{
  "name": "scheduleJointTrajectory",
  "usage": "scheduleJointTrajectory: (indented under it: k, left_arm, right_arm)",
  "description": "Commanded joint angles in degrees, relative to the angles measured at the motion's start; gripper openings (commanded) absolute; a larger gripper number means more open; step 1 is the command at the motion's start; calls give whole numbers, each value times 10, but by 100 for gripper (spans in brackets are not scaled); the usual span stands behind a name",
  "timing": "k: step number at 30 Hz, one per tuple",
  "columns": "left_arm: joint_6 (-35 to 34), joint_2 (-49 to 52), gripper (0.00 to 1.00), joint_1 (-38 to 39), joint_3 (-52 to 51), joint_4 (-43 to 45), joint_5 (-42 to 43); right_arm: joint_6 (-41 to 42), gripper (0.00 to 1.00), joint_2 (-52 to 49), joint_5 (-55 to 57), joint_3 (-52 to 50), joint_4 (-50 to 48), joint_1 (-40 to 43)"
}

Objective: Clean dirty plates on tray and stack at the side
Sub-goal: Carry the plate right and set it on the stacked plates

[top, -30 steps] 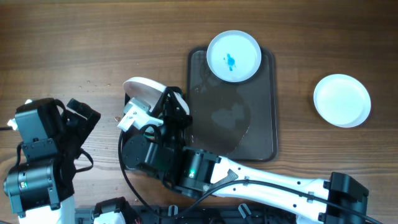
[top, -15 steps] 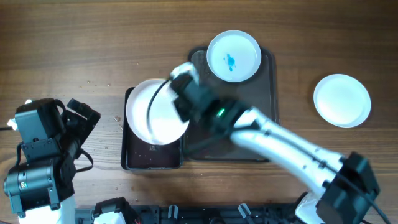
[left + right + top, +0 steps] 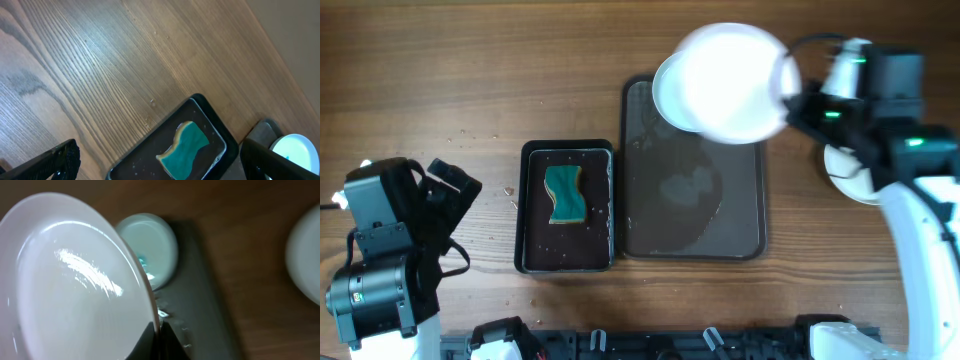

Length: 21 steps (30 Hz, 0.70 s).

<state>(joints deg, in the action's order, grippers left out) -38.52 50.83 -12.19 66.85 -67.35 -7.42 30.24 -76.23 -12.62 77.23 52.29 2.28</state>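
A white plate point(image 3: 730, 85) is held above the far end of the tray point(image 3: 740, 205), clamped at its rim by the right gripper point(image 3: 794, 100), the arm extended from the right. A smeared plate point(image 3: 150, 242) is seen beneath it. The left gripper point(image 3: 159, 152) is parked aside, jaws apart.

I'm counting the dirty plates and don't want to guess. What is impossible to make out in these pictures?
- Dirty plate on the tray: overhead, nearly all covered by the held plate; right wrist shows only part of its smear.
- Held plate: blurred overhead, so fine marks are unreadable.
- Side plate: overhead, mostly under the right arm; right wrist, blurred and cut by the edge.
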Motion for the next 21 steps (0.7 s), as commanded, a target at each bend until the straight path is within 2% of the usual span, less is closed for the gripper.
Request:
scheduleJointTrajectory:
  k: [1,7,13,18,19,20,21]
  left_arm:
    - [-10,0,100,-5,11,0,3]
    - [-10,0,100,-5,11,0,3]
    - [-10,0,100,-5,11,0,3]
    - [-10,0,100,-5,11,0,3]
    - [-10,0,100,-5,11,0,3]
    - [-10,0,100,-5,11,0,3]
    - [-10,0,100,-5,11,0,3]
  right_arm:
    - [1,4,-32,37,-17,31,125]
    - [-5,4,-119,44,-19,45,280]
    - [-15,4,-216,69,-19,42,359]
    - [-29,4,-269,69,-19,35,393]
    - [-34,10,-271,69,-19,31,394]
    - [-43,26,-271,66,-19,26,395]
    - [-56,34,-267,54,-19,20,394]
